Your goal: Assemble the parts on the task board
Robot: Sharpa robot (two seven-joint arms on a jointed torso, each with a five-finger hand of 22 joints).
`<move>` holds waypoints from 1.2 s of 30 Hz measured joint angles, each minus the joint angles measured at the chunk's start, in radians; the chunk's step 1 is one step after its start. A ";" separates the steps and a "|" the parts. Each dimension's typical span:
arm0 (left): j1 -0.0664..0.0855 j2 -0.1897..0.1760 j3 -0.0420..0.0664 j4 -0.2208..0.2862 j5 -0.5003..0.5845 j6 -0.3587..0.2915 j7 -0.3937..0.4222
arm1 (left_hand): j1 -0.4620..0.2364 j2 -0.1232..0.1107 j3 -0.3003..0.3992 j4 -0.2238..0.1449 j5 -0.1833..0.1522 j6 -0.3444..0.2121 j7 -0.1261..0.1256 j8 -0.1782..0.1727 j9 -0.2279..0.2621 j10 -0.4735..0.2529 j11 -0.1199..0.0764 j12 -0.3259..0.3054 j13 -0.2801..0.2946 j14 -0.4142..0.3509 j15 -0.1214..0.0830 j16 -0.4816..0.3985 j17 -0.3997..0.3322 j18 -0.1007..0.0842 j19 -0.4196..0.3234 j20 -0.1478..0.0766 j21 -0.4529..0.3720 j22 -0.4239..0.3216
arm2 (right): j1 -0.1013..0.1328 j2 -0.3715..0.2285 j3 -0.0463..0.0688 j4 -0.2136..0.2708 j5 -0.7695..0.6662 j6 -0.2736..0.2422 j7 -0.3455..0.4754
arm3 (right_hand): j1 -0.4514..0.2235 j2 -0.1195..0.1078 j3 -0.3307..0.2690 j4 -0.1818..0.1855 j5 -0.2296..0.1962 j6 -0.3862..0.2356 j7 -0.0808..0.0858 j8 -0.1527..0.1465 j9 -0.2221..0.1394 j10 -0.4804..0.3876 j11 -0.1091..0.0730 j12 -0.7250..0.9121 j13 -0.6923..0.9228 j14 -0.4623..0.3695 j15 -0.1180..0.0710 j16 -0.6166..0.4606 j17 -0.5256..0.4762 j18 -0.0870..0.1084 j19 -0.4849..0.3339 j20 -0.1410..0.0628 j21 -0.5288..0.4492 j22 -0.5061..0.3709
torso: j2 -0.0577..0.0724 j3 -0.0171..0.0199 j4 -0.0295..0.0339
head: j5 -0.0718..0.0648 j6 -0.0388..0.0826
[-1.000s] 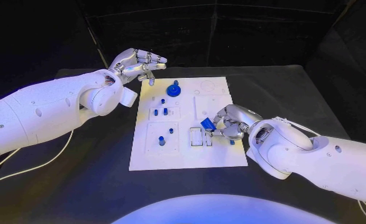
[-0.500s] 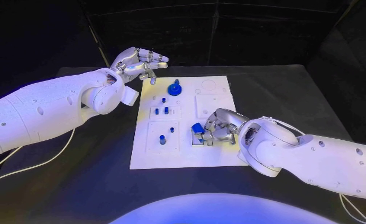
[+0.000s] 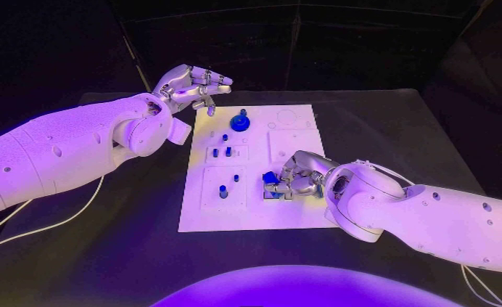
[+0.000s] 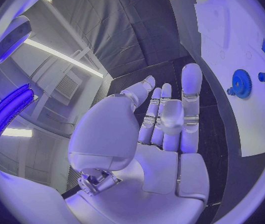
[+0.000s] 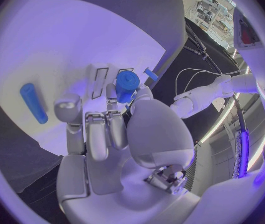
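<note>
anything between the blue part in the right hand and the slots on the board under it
Nothing visible does. The right hand holds the blue part right over the two narrow slots near the front of the task board. In the right wrist view the slots look open, with only the hand's own fingers nearby.

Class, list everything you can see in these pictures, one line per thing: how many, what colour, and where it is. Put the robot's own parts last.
Table: one, black, under everything.
Task board: one, white, middle of the table.
Gear part: one, blue, at the board's far end.
Small parts standing in the board: several, blue, on the board's left half; exact count unclear.
Held part: one, blue, in the right robot hand over the board's slots.
Loose cylinder: one, blue, lying on the board in the right wrist view.
Left robot hand: silver, raised beyond the board's far left corner, holding nothing.
Right robot hand: silver, low over the board, holding the blue part.
</note>
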 measured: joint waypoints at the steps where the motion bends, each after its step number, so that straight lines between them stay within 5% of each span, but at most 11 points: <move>1: 0.000 0.000 0.000 0.000 0.000 0.000 0.000 | 0.000 0.000 0.000 0.000 0.000 0.000 0.000 0.000 0.000 0.000 0.000 0.000 0.000 0.000 0.000 0.000 0.000 0.000 0.000 0.000 0.000 0.000 | 0.000 0.000 0.000 0.000 0.000 0.000 0.000 | -0.013 0.002 -0.007 0.001 -0.016 0.003 -0.003 0.002 0.001 0.000 0.000 0.000 0.000 0.000 0.000 0.000 0.000 0.000 0.000 0.000 0.000 -0.001 | 0.000 0.0000 0.0000 | 0.000 0.000; 8: 0.000 0.000 0.000 0.000 0.000 0.000 0.000 | 0.000 0.000 0.000 0.000 0.000 0.000 0.000 0.000 0.000 0.000 0.000 0.000 0.000 0.000 0.000 0.000 0.000 0.000 0.000 0.000 0.000 0.000 | 0.000 0.002 0.000 -0.003 -0.008 -0.005 -0.002 | -0.150 0.007 -0.066 0.006 -0.275 -0.001 0.000 0.009 0.018 -0.004 -0.004 -0.022 0.000 0.003 -0.004 0.000 0.000 0.000 -0.004 -0.004 -0.001 -0.015 | 0.000 0.0000 0.0001 | -0.001 0.001; 14: 0.000 0.001 0.000 -0.001 0.000 0.000 0.000 | 0.000 0.000 0.000 0.000 0.000 0.000 0.000 0.000 0.000 0.000 0.000 0.000 0.000 0.000 0.000 0.000 0.000 0.000 0.000 0.000 0.000 0.000 | 0.000 0.002 0.000 -0.005 -0.014 -0.021 -0.002 | -0.224 -0.029 -0.052 0.006 -0.352 -0.015 0.007 0.004 0.026 -0.004 -0.003 -0.050 0.000 0.003 -0.004 0.000 0.000 0.000 -0.011 -0.003 -0.015 -0.032 | 0.000 0.0000 0.0004 | 0.001 0.004; 22: 0.000 0.001 0.000 -0.001 0.000 0.000 0.000 | 0.000 0.000 0.000 0.000 0.000 0.000 0.000 0.000 0.000 0.000 0.000 0.000 0.001 0.000 0.000 0.000 0.000 0.000 0.000 0.000 0.000 0.000 | 0.000 0.000 0.000 -0.003 -0.021 -0.047 0.001 | -0.249 -0.053 0.002 0.003 -0.330 -0.022 0.008 0.004 0.034 -0.004 -0.003 -0.052 0.000 0.003 -0.004 0.000 0.000 0.000 -0.011 -0.003 -0.015 -0.036 | 0.001 0.0001 0.0004 | 0.007 0.004; 30: 0.000 -0.001 0.000 0.000 0.000 0.000 0.000 | 0.000 0.000 0.000 0.000 0.000 0.000 0.000 0.000 0.000 0.000 0.000 0.000 0.001 0.000 0.000 0.000 0.000 0.000 0.000 0.000 0.000 0.000 | 0.000 -0.013 0.000 0.009 -0.031 -0.060 0.010 | -0.111 -0.037 0.034 -0.022 -0.234 -0.022 0.008 0.004 0.044 -0.004 -0.003 -0.052 0.000 0.003 -0.004 0.000 0.000 0.000 -0.011 -0.003 -0.015 -0.033 | 0.000 0.0002 0.0003 | 0.005 0.001; 36: 0.000 -0.005 0.000 0.000 0.000 0.000 0.000 | 0.000 0.000 0.000 0.000 0.000 0.000 0.000 0.000 0.000 0.000 0.000 0.000 0.001 0.000 0.000 0.000 0.000 0.000 0.000 0.000 0.000 0.000 | 0.000 -0.078 0.000 0.047 -0.040 -0.082 0.028 | -0.055 -0.025 0.029 -0.036 -0.176 -0.032 0.011 0.004 0.045 -0.004 -0.003 -0.052 0.000 0.003 -0.004 0.000 0.001 0.000 -0.011 -0.003 -0.015 -0.023 | 0.000 0.0006 -0.0006 | 0.000 0.002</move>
